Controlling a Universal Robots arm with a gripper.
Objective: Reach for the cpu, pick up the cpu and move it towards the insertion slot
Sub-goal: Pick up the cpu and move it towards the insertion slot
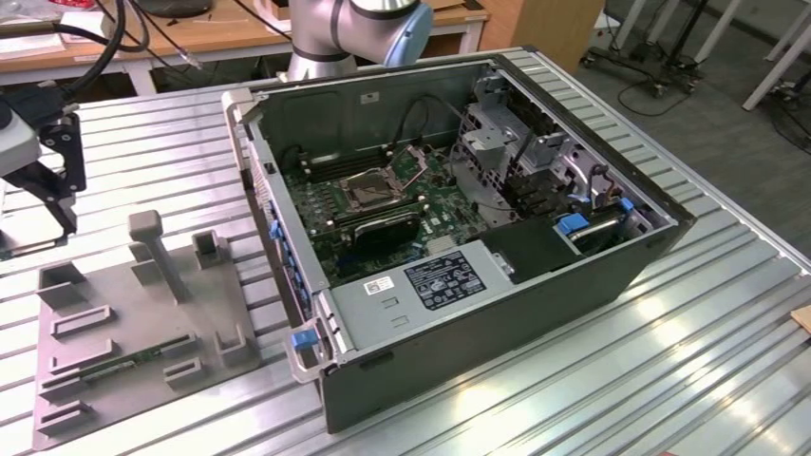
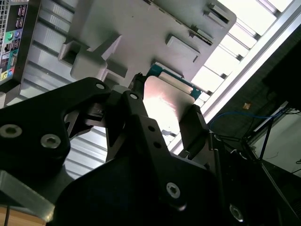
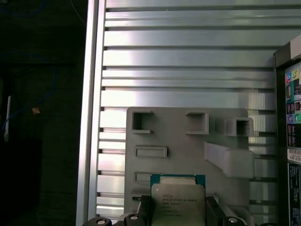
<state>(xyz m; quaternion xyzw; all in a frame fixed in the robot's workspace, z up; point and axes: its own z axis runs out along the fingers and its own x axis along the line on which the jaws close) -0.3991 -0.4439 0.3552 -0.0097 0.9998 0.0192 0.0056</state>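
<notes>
The cpu [image 3: 178, 201] is a small square chip with a silvery face and a green edge. My gripper [image 3: 178, 209] is shut on it, one black finger on each side. In the second wrist view the cpu's bright face [image 2: 165, 101] stands between the fingers [image 2: 136, 101], above the grey plastic fixture [image 2: 141, 28]. In the exterior view the gripper [image 1: 53, 214] hangs at the far left, above the table and beside the fixture [image 1: 140, 323]. The insertion slot [image 1: 375, 187], a metal-framed square socket, lies on the board inside the open computer case [image 1: 507, 313], well to the exterior view's right of the gripper.
The grey fixture [image 3: 188, 141] has raised posts and recesses; a green memory stick [image 1: 127, 364] lies in it. The ribbed metal table [image 1: 633, 380] carries everything, and its edge [image 3: 91, 117] runs close to the gripper. The arm's base [image 1: 348, 28] stands behind the case.
</notes>
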